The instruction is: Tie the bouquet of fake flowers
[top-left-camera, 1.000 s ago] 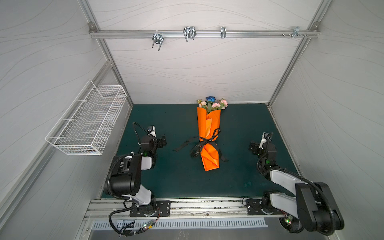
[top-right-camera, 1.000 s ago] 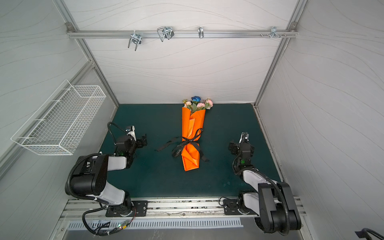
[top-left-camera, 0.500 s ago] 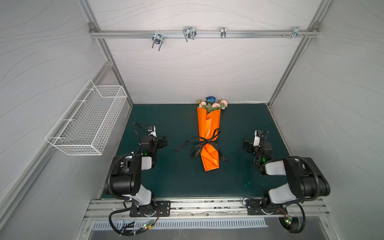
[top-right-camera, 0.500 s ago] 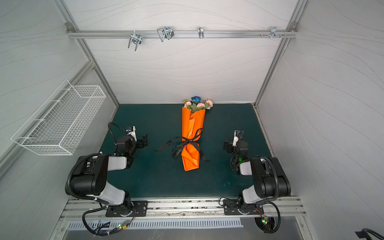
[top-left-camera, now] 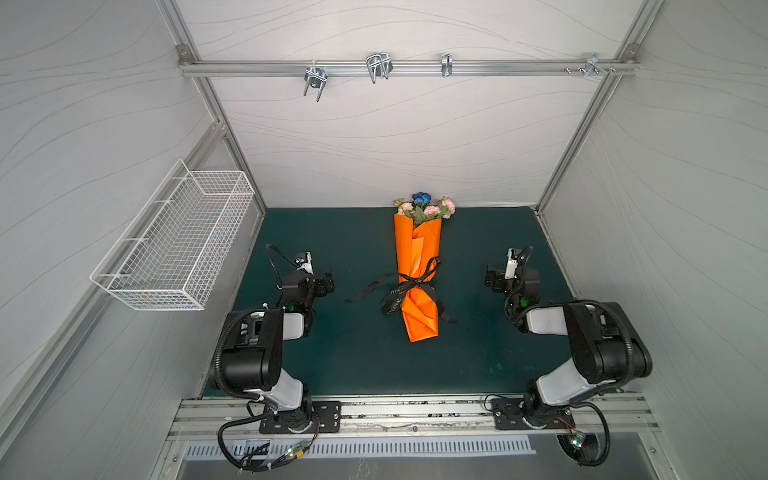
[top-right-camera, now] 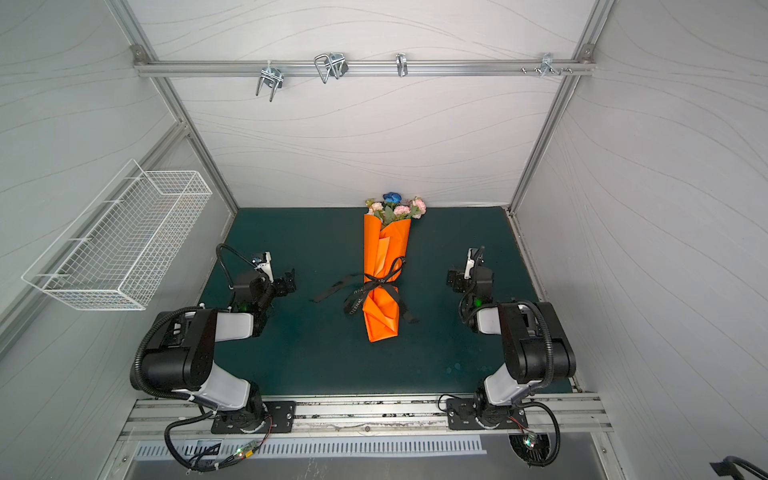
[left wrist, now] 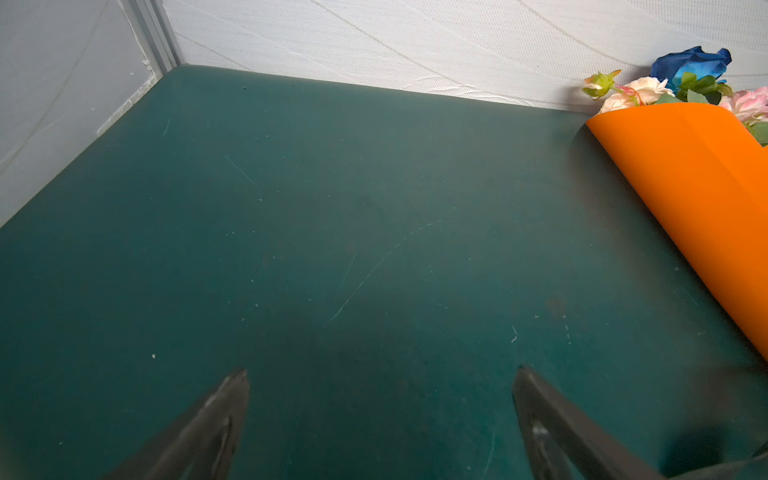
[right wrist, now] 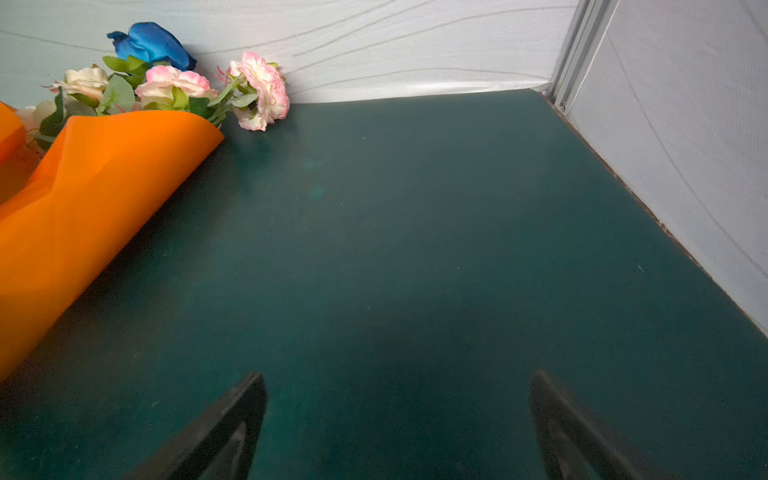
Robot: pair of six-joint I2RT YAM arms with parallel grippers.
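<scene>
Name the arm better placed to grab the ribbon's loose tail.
Left, probably: the ribbon tail trails from the orange wrap toward the open left gripper; the right gripper sits beyond the wrap.

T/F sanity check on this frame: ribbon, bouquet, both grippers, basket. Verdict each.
1. The black ribbon is tied around the orange wrapping paper. True.
2. The left gripper is shut on the ribbon. False: open, empty, clear of it.
3. The bouquet of fake flowers points its blooms at the back wall. True.
4. The right gripper holds the paper. False: open, empty, beside it.
5. The wire basket sits on the mat. False: it hangs on the side wall.
</scene>
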